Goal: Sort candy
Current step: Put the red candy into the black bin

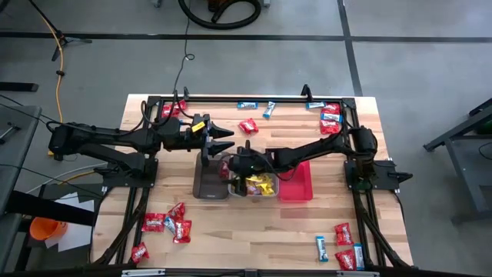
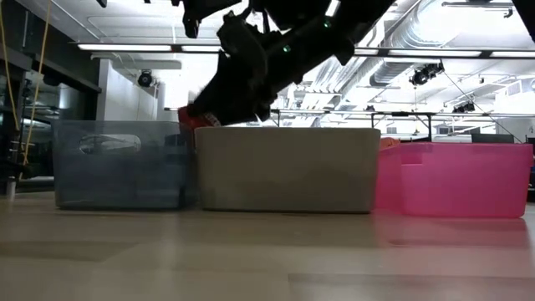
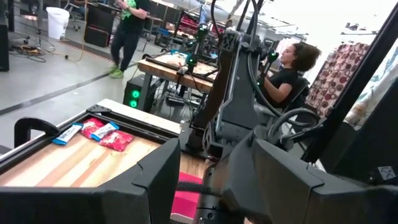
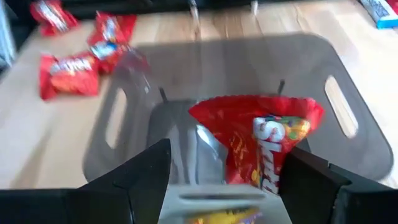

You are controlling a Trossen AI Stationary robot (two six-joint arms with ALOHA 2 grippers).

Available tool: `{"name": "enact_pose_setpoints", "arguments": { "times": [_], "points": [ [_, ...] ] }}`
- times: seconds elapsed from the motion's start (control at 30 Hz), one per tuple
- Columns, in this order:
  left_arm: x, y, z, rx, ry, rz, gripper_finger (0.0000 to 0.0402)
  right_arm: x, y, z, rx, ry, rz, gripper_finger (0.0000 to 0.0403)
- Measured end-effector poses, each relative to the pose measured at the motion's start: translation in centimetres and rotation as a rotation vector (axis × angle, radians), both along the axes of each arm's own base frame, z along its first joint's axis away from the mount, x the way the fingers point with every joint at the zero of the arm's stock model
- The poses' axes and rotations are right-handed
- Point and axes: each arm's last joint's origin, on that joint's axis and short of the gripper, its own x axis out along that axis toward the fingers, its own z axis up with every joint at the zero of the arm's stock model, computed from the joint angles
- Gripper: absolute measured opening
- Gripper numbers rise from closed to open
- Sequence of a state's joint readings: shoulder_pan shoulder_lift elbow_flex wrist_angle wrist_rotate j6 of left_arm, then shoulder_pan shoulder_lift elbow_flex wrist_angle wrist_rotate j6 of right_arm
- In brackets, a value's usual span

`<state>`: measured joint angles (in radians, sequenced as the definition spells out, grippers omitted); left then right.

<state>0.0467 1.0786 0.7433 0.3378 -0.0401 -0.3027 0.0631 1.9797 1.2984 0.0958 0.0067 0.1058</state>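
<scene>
Three bins stand side by side mid-table: a brown see-through bin [image 1: 207, 178], a grey bin [image 1: 260, 185] holding yellow packets, and a pink bin [image 1: 297, 183]. My right gripper [image 1: 232, 165] slants down over the brown bin [image 4: 224, 74], open, with a red candy packet [image 4: 261, 140] between its fingers above the bin's inside. My left gripper [image 1: 224, 141] hovers open and level just behind the bins, holding nothing. Loose candy lies on the table: red packets [image 1: 165, 225] near left, another red packet [image 1: 247, 126] and blue bars [image 1: 247, 105] at the far side. My right gripper has its fingers wide apart on either side of the red packet. One edge of the packet [image 4: 292, 155] lies close to one finger [image 4: 311, 177], and I cannot tell whether they touch. A clear gap shows on the packet's other side.
More candy lies at the far right corner [image 1: 330, 119] and the near right corner [image 1: 346, 248]. A black frame [image 1: 254, 98] runs round the table's edges. People [image 3: 286, 74] are in the room beyond the table.
</scene>
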Motion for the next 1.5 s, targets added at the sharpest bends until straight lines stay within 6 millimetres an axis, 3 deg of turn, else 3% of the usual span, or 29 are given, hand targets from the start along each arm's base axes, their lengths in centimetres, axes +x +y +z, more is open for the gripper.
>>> {"name": "enact_pose_setpoints", "arguments": {
  "times": [0.37,0.67,0.93,1.07,1.2,1.5],
  "points": [
    [0.0,0.0,0.0,0.0,0.004,0.001,0.0188,-0.2,0.0,0.5,-0.053,0.038,0.033,0.0261],
    [0.0,0.0,-0.1,0.0,0.006,0.001,0.0188,1.1,0.0,4.8,-0.16,-0.063,0.089,0.0261],
    [0.0,0.0,-0.1,0.0,0.009,0.001,0.0188,0.3,-0.7,6.4,-0.228,0.096,0.138,0.0261],
    [-0.4,0.0,0.3,0.0,0.006,0.001,0.0188,-1.8,-2.1,6.9,-0.222,0.218,0.122,0.0261],
    [-1.1,0.2,0.2,0.026,0.052,0.01,0.0188,-5.3,-3.6,7.2,-0.205,0.334,0.093,0.0261],
    [-2.2,1.1,0.3,0.029,0.093,0.072,0.0188,-17.3,-4.1,7.4,-0.021,0.312,-0.127,0.0261]
  ]
}}
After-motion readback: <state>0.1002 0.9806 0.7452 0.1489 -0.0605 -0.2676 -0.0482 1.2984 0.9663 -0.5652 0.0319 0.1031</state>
